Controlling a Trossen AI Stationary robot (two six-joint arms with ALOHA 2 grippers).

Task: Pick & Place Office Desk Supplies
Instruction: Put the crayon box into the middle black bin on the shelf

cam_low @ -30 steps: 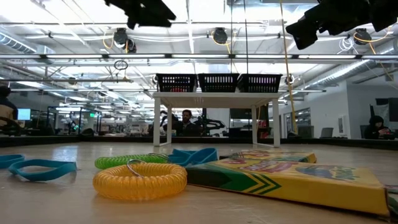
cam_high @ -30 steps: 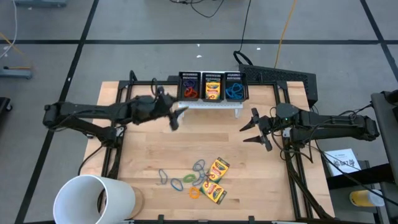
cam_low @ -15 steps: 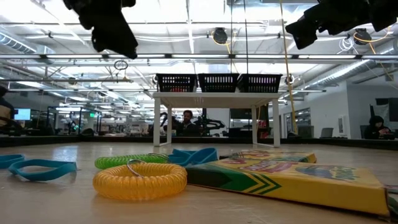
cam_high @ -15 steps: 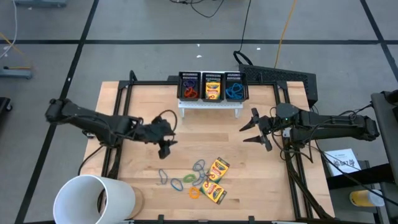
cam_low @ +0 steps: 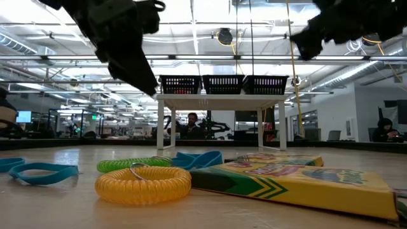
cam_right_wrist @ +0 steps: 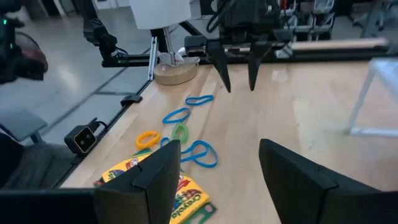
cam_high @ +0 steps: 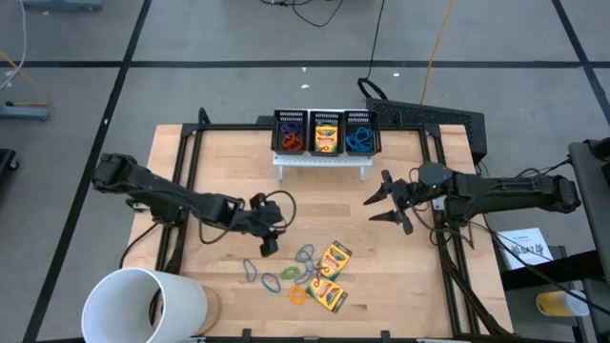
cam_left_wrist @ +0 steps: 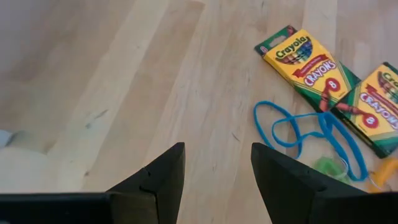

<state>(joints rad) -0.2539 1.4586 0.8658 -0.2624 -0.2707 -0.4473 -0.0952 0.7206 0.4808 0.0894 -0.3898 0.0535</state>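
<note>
Movement first: left end effector had swung from up near the bins at the back, w/ fingers parted and nothing between them, down toward the front-centre pile over the last second. It hung well above the tabletop, near the loose bands. Right end effector barely shifted; it waited mid-right, fingers spread wide, empty.

Meaning for the task, as a judgement: left arm looked done w/ one drop-off and lined up for the next pick, prob. a band. Plenty was left to sort.

Supplies on the tabletop: two crayon boxes lay flat, front-centre, touching or nearly so. Beside them lay rubber bands in blue, plus a green one and a yellow coiled loop. In the left wrist view a blue band lay just beside a crayon box. Three black mesh bins sat in a row on a small white stand at the back; they held red/purple bands, a crayon box, and blue bands.

Surface: pale wood planks in a dark frame. A big white cup lay at the front-left corner.

Room: grey floor w/ cables; the low view showed an open lab w/ ceiling lights, desks, and a person seated far behind.
</note>
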